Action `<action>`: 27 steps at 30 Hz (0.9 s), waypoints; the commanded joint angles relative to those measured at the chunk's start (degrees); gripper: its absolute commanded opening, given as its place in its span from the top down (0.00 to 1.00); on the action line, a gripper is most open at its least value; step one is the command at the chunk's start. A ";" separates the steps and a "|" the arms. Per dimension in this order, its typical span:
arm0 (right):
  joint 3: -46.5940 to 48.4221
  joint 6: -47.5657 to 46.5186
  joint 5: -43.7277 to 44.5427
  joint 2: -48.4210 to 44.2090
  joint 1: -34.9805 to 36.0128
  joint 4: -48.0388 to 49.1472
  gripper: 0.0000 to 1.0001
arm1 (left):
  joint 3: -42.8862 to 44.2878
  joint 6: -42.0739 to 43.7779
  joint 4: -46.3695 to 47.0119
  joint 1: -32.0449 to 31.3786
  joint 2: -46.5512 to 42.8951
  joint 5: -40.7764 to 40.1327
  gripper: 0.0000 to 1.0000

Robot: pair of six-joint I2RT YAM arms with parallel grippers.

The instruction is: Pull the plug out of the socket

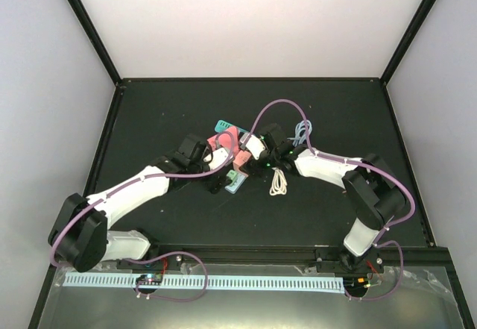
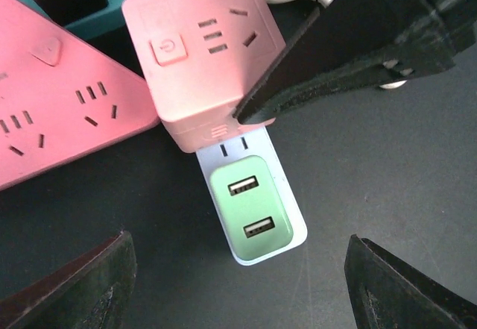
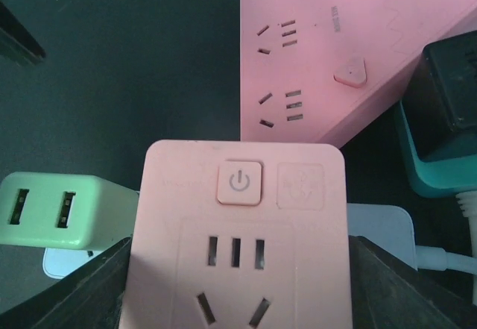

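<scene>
A pink cube socket (image 2: pixel 205 53) sits plugged into a pale power strip on the black mat. A plug with a mint-green USB face (image 2: pixel 250 210) sits beside it on the same strip, with two of the strip's slots showing between them. My left gripper (image 2: pixel 238 284) is open, its fingers wide apart on either side just below the plug, touching nothing. My right gripper (image 3: pixel 238 284) is part open around the pink cube socket (image 3: pixel 238 232), with the plug (image 3: pixel 52 210) to its left. In the top view both grippers (image 1: pixel 223 166) (image 1: pixel 253 154) meet at mid-table over the plug (image 1: pixel 235 183).
A pink power strip (image 2: pixel 52 105) (image 3: pixel 350 38) lies beside the cube. A teal socket with a black adapter (image 3: pixel 440 135) and white cord sits to the right. A coiled white cable (image 1: pixel 279 183) and a blue cable (image 1: pixel 302 130) lie near the right arm.
</scene>
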 commanded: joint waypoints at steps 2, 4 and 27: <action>0.90 0.37 -0.92 -0.43 0.15 2.33 0.26 | -0.71 -2.41 3.05 -1.89 2.10 -2.97 0.21; 0.39 0.61 -1.13 -0.18 0.15 2.79 0.26 | -1.04 -3.25 3.97 -2.28 2.03 -5.05 0.22; -4.64 1.10 -0.54 1.46 0.14 7.90 0.30 | 1.56 -4.15 5.25 -5.39 8.08 -6.47 0.45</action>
